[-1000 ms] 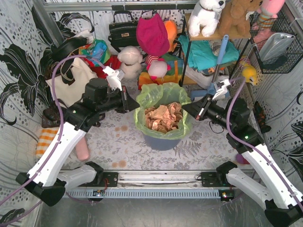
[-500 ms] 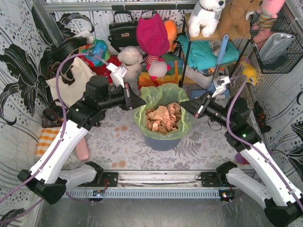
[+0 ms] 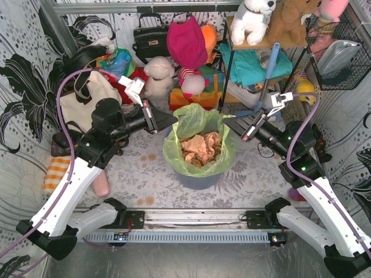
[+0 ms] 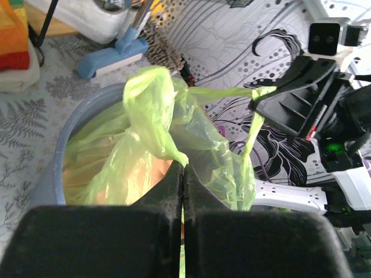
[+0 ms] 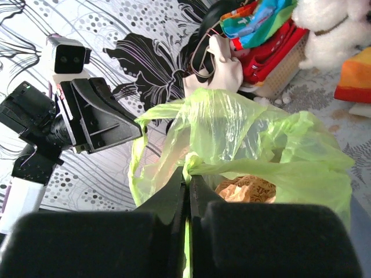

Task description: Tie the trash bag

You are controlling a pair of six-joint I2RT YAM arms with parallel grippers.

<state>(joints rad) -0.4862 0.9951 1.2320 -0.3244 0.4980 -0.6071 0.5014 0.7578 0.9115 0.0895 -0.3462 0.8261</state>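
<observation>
A light-green trash bag (image 3: 197, 116) sits in a round blue-grey bin (image 3: 200, 178) at the middle of the table (image 3: 145, 168), with crumpled tan paper (image 3: 200, 147) showing in its mouth. A second ago the bag's rim lay folded down over the bin's edge, with both hands at its left and right edges. Now the rim at the left and right has been pulled up off the bin, and the mouth is still wide open. The left hand (image 3: 171, 120), just left of the bin and above its rim, is pinched tight on a fold of green film; its wrist view shows the film caught between the closed fingers (image 4: 174, 191). The right hand (image 3: 229, 123), just right of the bin, has risen too and is clamped on the opposite edge, a thin strand of plastic stretched taut to its tip (image 4: 259, 101). The bag's front edge is draped over the bin's near side.
</observation>
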